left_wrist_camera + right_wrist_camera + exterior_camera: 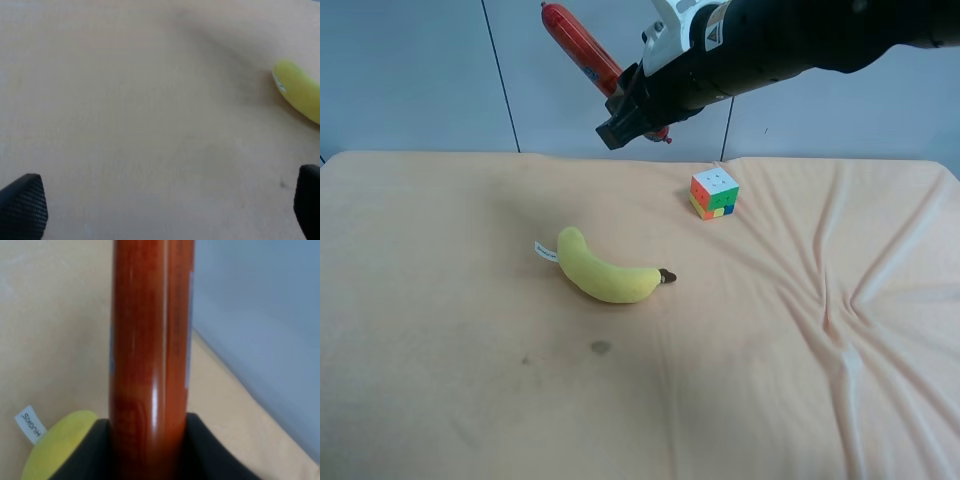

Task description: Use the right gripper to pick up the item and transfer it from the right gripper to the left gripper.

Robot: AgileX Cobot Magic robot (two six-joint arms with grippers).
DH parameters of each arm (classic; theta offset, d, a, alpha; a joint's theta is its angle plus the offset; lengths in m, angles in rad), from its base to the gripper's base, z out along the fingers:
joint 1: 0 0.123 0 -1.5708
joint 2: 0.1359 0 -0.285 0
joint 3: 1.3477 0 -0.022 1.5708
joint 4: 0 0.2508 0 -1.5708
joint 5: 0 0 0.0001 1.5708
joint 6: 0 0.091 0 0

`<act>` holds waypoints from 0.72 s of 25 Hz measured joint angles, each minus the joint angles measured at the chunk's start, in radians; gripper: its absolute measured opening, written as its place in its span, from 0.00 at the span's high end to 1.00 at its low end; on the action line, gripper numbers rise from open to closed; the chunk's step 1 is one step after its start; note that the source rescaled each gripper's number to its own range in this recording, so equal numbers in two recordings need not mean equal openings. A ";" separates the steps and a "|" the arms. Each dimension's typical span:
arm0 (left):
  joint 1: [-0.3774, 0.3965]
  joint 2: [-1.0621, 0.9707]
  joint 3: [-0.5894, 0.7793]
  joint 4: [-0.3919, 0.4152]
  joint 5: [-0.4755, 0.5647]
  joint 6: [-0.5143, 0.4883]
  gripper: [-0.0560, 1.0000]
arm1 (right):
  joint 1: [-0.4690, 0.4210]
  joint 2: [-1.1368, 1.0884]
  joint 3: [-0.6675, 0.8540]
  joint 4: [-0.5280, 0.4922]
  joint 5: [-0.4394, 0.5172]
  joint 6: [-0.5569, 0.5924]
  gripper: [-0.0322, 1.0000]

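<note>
The item, a slim red stick [582,48], is held high above the table, slanting up toward the exterior high view's left. My right gripper [635,105], on the black arm with the white housing, is shut on its lower part. In the right wrist view the stick [150,340] fills the middle, clamped between the black jaws of the gripper [150,452]. My left gripper [165,205] is open and empty over bare cloth, with its fingertips [22,205] wide apart. It does not show in the exterior high view.
A yellow plush banana [610,272] lies mid-table and also shows in the right wrist view [60,445] and the left wrist view [300,90]. A multicoloured puzzle cube [714,192] sits behind it to the right. A peach cloth [840,330], wrinkled at the right, covers the table.
</note>
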 joint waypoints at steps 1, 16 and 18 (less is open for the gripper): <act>0.000 0.000 0.000 0.000 0.000 0.000 0.00 | 0.000 0.000 0.000 0.000 0.000 0.000 0.96; 0.000 0.074 -0.020 -0.125 -0.162 0.004 0.00 | 0.000 0.000 0.000 0.000 0.000 -0.001 0.96; 0.000 0.152 -0.023 -0.172 -0.243 0.033 0.00 | 0.000 0.000 0.000 0.000 0.000 -0.001 0.96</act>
